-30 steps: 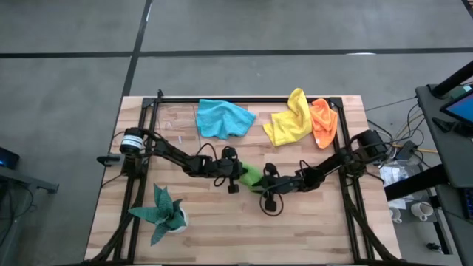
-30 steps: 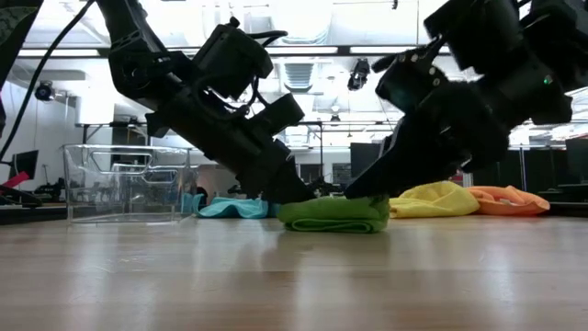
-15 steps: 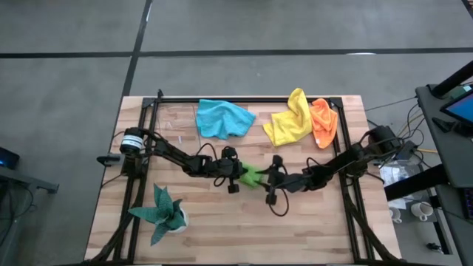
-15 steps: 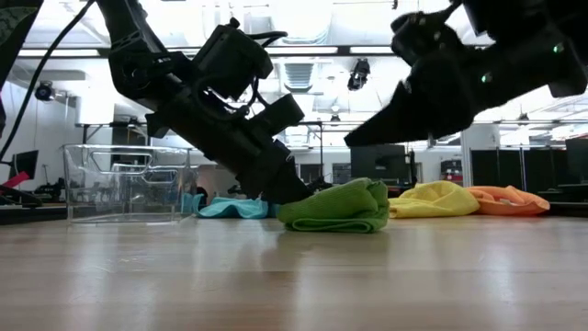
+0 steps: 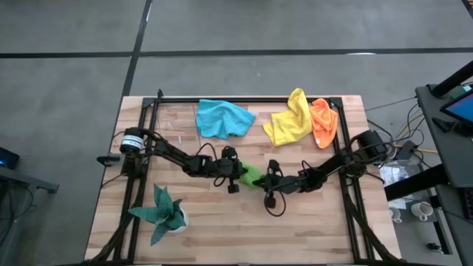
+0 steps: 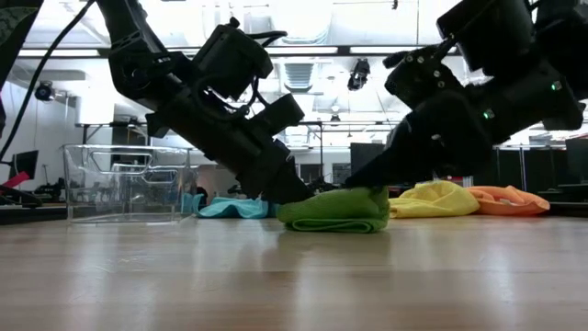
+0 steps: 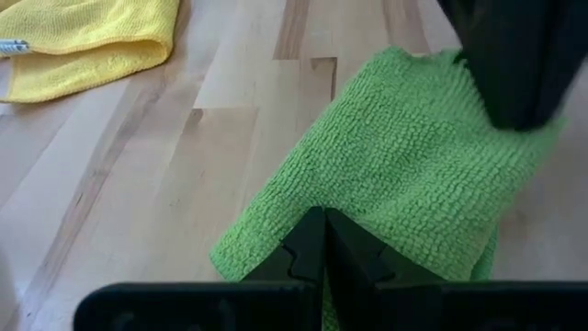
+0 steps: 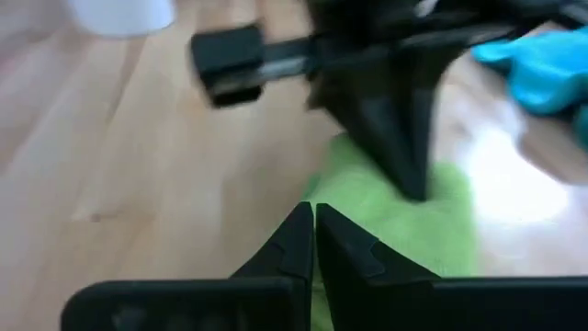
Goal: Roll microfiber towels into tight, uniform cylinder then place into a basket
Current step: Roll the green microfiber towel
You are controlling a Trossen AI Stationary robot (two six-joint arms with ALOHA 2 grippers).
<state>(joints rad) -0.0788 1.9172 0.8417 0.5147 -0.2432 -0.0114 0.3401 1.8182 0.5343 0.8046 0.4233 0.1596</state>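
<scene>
The green towel [image 5: 252, 176] lies between my closed left gripper [image 5: 242, 175] and closed right gripper [image 5: 264, 178], its long axis left-to-right, both pressing its ends.

A table-level view across a pale wooden tabletop [image 6: 294, 276]. A folded lime green microfibre towel [image 6: 335, 211] lies at centre. The left gripper [image 6: 292, 191] presses its closed fingers on the towel's left end; the right gripper [image 6: 360, 184], also closed, touches its right top. Behind lie blue [image 6: 231, 208], yellow [image 6: 434, 199] and orange [image 6: 507, 199] towels. A clear rectangular plastic basket [image 6: 124, 184] stands at left.
</scene>
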